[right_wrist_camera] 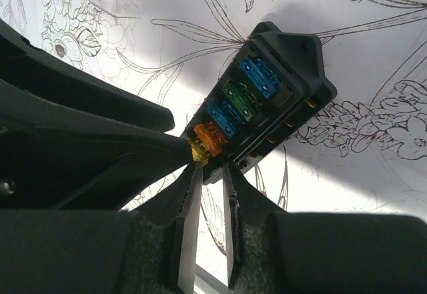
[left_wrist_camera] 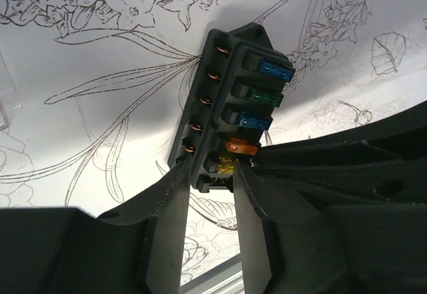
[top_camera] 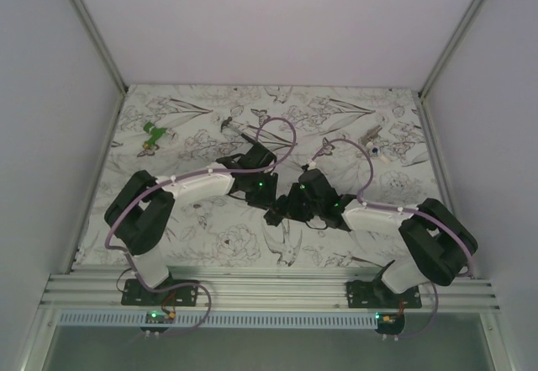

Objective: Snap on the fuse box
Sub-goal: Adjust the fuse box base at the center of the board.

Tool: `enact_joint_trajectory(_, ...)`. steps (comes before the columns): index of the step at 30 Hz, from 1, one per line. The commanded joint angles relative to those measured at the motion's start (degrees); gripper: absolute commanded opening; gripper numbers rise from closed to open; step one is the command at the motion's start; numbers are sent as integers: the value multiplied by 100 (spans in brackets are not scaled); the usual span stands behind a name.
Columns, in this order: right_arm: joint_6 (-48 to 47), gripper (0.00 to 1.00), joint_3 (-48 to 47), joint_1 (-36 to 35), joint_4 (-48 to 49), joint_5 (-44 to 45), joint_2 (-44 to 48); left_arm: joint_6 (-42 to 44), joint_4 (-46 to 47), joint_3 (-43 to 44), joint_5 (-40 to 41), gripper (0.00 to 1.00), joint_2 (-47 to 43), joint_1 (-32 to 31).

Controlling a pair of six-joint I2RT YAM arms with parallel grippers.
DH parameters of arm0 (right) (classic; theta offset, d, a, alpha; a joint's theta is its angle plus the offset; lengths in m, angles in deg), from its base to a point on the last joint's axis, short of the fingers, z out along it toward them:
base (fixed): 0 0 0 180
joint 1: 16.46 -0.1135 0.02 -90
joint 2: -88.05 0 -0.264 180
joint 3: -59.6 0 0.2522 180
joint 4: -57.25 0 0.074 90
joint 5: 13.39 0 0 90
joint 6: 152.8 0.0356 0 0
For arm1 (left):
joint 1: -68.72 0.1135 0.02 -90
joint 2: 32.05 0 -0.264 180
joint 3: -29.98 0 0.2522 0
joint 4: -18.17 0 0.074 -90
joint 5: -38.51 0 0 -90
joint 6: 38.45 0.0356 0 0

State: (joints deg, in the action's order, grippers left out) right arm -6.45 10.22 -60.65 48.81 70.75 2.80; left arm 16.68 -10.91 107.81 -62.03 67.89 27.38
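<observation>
The fuse box (left_wrist_camera: 200, 94), coloured fuses (left_wrist_camera: 265, 98) exposed, is held above the floral counter (left_wrist_camera: 80, 54), its near end clamped between narrowly parted left fingers (left_wrist_camera: 167, 221) and pinched by almost-closed right fingers (right_wrist_camera: 187, 221).

On the flower-printed cloth (top_camera: 336, 106), a small green piece (top_camera: 152, 135) lies well left of the thin dark tool (top_camera: 229, 124), and a small greyish item (top_camera: 375, 143) lies well right of it.
</observation>
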Motion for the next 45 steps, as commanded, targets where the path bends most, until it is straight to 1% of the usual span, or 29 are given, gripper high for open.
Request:
enact_joint_trajectory(1,15,22,81,61,-124,42,-149,93,-224,54,-54,35,175,-104)
enact_joint_trajectory(10,63,19,117,85,-27,5,-350,58,-375,-227,-24,33,65,-254)
enact_joint_trajectory(15,84,16,116,83,-10,23,-413,14,-437,-199,-17,31,268,-375)
enact_joint_trajectory(20,88,15,110,83,45,5,-690,-131,-505,-200,66,29,511,-413)
enact_joint_trajectory(24,-21,16,111,78,111,-25,-544,-204,-499,-240,241,27,327,-411)
enact_joint_trajectory(25,-94,17,111,77,64,-14,-503,-199,-498,-253,318,28,215,-411)
enact_joint_trajectory(26,-217,20,71,81,-57,13,-272,-195,-496,-264,398,30,89,-410)
enact_joint_trajectory(32,-1397,40,-464,163,-1096,310,431,-209,-496,-187,777,40,-591,-363)
enact_joint_trajectory(36,-2295,51,-878,587,-1924,774,719,-231,-482,-216,969,47,-999,-278)
enact_joint_trajectory(38,-2750,57,-1096,842,-2227,984,705,-236,-481,-266,1000,51,-1142,-223)
enact_joint_trajectory(40,-3154,62,-1338,1070,-2427,1165,571,-230,-477,-323,989,56,-1212,-205)
enact_joint_trajectory(43,-3590,64,-1636,1328,-2539,1452,210,-268,-477,-383,899,64,-1205,-212)
enact_joint_trajectory(45,-3800,64,-1843,1435,-2583,1658,-159,-269,-481,-404,860,71,-1161,-240)
